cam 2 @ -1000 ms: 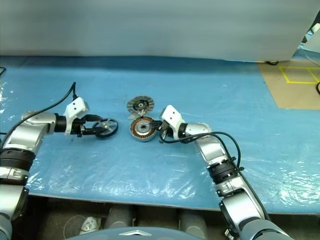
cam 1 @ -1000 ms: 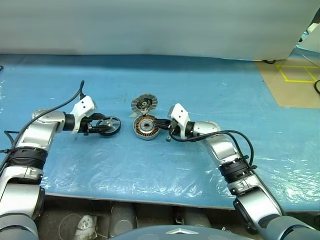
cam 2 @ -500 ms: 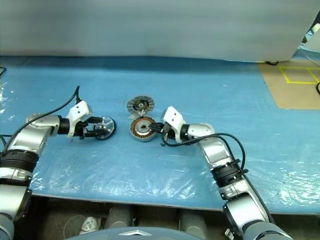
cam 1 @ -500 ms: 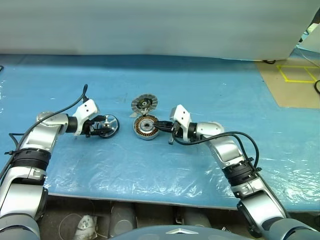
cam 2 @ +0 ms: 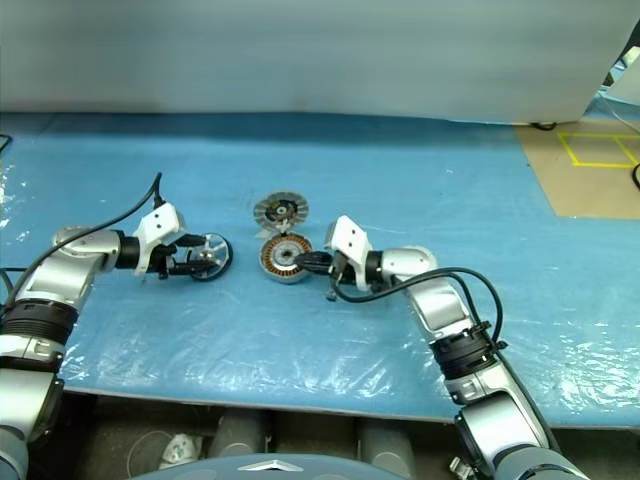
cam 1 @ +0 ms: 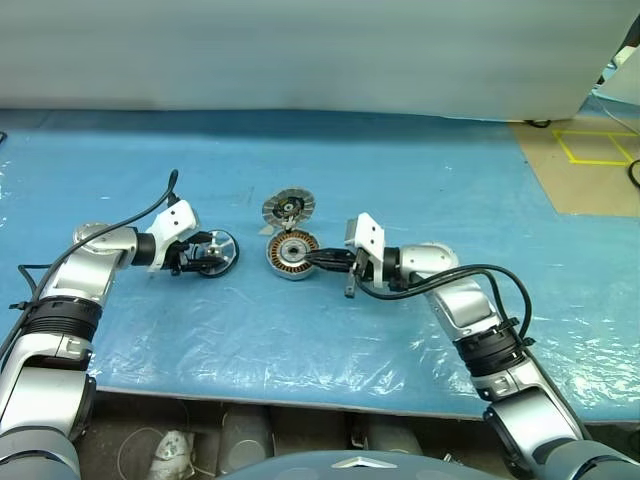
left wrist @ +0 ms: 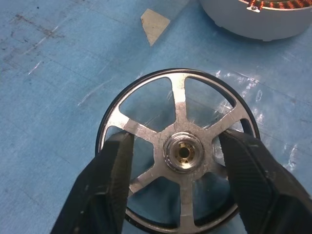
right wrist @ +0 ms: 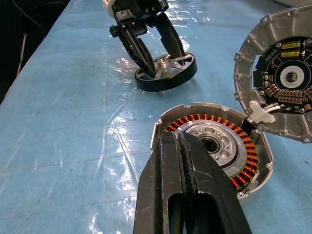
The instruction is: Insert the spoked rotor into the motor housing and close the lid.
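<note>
Left wrist view, nearest first: left tool (left wrist: 180, 175) spread around the spoked rotor (left wrist: 178, 151), one finger (left wrist: 105, 185) on each side of the hub, close to the spokes. Pinching it. Rotor held tilted above the blue table (cam 1: 300, 330), hub hole facing up.

Next out, just past the rotor's rim: the motor housing (cam 1: 293, 254), flat, open side up, copper windings around a pale middle. Lies to the rotor's right, with a small gap between them.

Right tool (right wrist: 183, 161) pressed together, holding nothing, tips over the housing's windings, maybe steadying it.

Farthest back: the lid (cam 1: 288, 209), just behind the housing, dark side up.

Left arm far nearer the rotor, so likely the one to carry it rightward, kept level, over the housing's middle.
</note>
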